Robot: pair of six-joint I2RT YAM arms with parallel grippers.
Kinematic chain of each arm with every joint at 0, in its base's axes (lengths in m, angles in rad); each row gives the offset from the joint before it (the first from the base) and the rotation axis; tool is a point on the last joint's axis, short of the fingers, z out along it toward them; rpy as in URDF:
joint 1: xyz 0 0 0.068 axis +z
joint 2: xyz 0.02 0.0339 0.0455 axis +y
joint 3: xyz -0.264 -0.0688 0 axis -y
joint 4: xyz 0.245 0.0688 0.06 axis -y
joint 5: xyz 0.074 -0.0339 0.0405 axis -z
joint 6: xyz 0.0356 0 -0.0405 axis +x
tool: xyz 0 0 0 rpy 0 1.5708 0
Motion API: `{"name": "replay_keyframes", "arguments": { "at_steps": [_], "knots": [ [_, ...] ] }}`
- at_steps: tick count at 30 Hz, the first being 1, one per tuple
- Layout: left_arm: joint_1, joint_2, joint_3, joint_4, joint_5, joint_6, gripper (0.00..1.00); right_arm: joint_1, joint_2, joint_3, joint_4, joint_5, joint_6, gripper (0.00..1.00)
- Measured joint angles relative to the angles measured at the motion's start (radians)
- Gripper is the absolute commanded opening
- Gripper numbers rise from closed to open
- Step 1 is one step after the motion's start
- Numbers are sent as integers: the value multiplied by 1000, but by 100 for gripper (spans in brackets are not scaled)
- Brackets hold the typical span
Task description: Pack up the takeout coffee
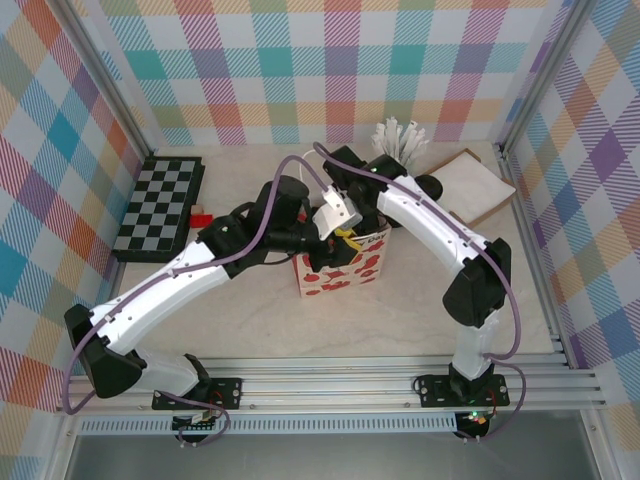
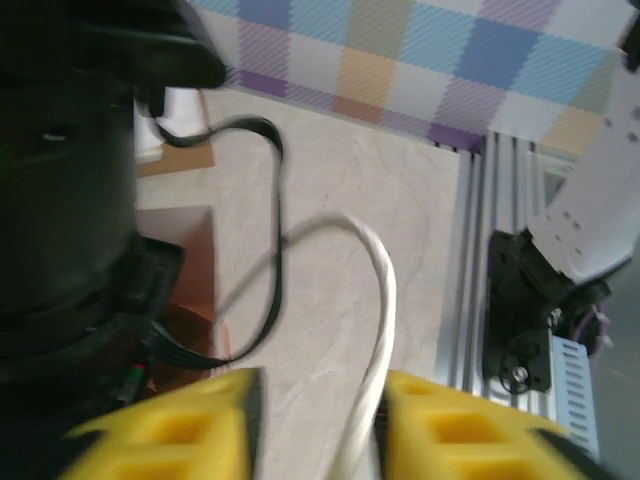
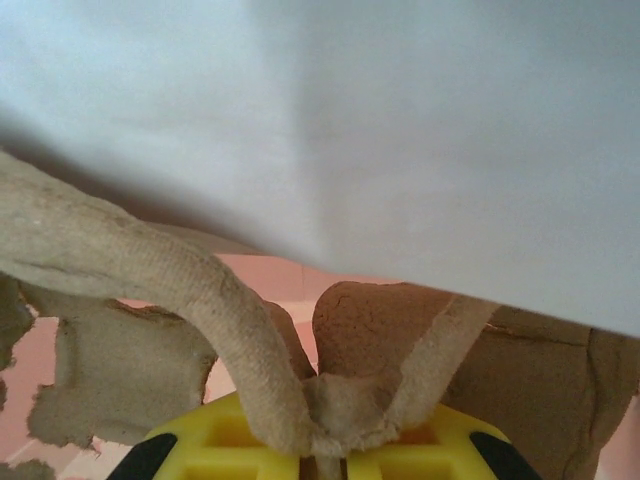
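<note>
A white paper bag with red hearts [image 1: 335, 275] stands mid-table, and both arms reach over its open top. In the right wrist view my right gripper [image 3: 330, 462] is shut on the rim of the brown cardboard carrier [image 3: 400, 330], with the bag's white wall [image 3: 420, 120] just above it. My left gripper [image 2: 320, 410] is open. The bag's white cord handle [image 2: 385, 300] runs between its yellow fingers [image 2: 450, 430], close to the right-hand one. The takeout coffee cup is hidden.
A black-and-white chequered board [image 1: 160, 205] lies at the back left with a small red thing [image 1: 200, 215] beside it. White stirrers [image 1: 400, 140] and a flat wooden tray [image 1: 470, 185] sit at the back right. Aluminium rails [image 1: 350, 380] border the near edge.
</note>
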Motion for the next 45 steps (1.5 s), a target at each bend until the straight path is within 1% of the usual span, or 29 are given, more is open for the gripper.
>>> {"name": "replay_keyframes", "arguments": {
  "at_steps": [2,4,7,9,10,13,15,17,18,21,23,25,28,30,33,37,41,45],
  "knots": [
    [14,-13,-2,1,-47,-31,72,4,-15,-14,7,-3,0,6],
    [42,-47,-21,9,-64,-79,80,5,-33,-28,11,-5,0,6],
    [136,-156,-87,39,-92,-175,95,6,-59,-49,18,-5,0,6],
    [189,-222,-100,31,-159,-251,97,6,-68,-58,25,-6,0,5],
    [208,-243,-90,18,-215,-296,97,6,-71,-63,29,-6,0,5],
    [217,-218,4,-82,-368,-413,94,6,-77,-71,39,-6,0,4],
    [217,-160,69,-145,-431,-469,93,7,-79,-73,42,-6,0,4],
    [217,-90,111,-197,-467,-517,90,7,-82,-73,43,-6,-1,4],
    [217,-56,122,-221,-476,-534,87,7,-83,-73,43,-6,-1,4],
    [217,78,178,-325,-502,-595,76,7,-92,-73,42,-6,-1,4],
    [217,151,230,-389,-514,-630,72,7,-99,-73,42,-6,-2,5],
    [217,193,268,-439,-528,-663,70,8,-103,-73,42,-5,-1,5],
    [217,198,278,-488,-554,-713,64,8,-103,-74,42,-5,-2,5],
    [217,192,278,-505,-562,-738,57,8,-103,-75,42,-5,-2,4],
    [217,188,278,-515,-561,-759,51,8,-103,-75,42,-5,-2,4],
    [217,188,266,-523,-561,-773,52,8,-104,-75,42,-5,-2,4],
    [217,192,262,-523,-561,-777,57,8,-109,-79,44,-5,-2,4],
    [217,209,262,-517,-560,-776,50,8,-120,-94,48,-6,-4,4]
  ]
}}
